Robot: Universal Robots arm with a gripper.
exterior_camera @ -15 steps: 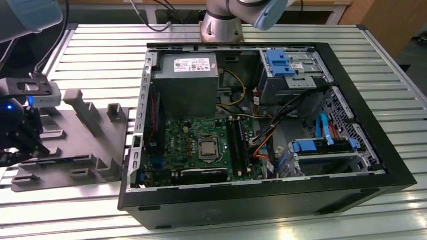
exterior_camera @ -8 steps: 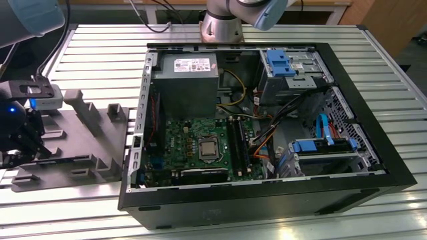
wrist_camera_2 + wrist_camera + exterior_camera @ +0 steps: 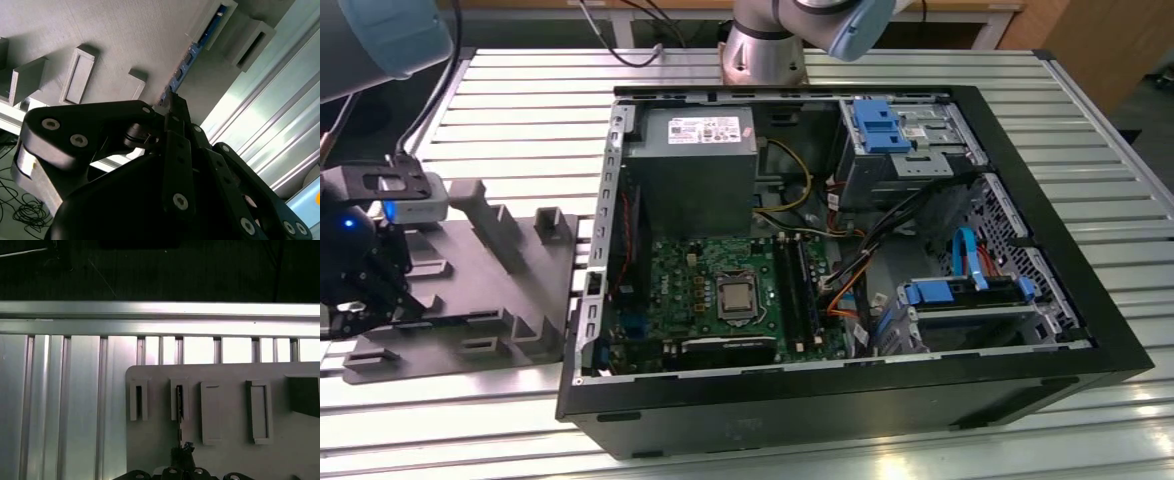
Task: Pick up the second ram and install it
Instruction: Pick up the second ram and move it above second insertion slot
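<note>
The second ram point(image 3: 178, 405) shows edge-on as a thin dark strip standing in a slot of the grey holder plate point(image 3: 230, 460). In the second wrist view the ram point(image 3: 192, 52) runs as a narrow bluish-green edge along the holder point(image 3: 125, 40). My gripper point(image 3: 172, 102) is shut on the near end of this stick, fingers pressed together around it, and its tip point(image 3: 183, 449) sits right at the strip. In the exterior view the gripper point(image 3: 360, 300) hangs over the holder point(image 3: 494, 290) at the exterior view's left, away from the green motherboard point(image 3: 707, 270) and its long black slots point(image 3: 794, 290).
The open black computer case point(image 3: 1067, 250) lies on the slatted metal table point(image 3: 520, 110), with a power supply point(image 3: 694, 160), blue drive brackets point(image 3: 881, 125) and loose cables point(image 3: 847, 285) inside. The arm's base point(image 3: 761, 45) stands behind the case. The holder carries several other raised slots point(image 3: 257, 412).
</note>
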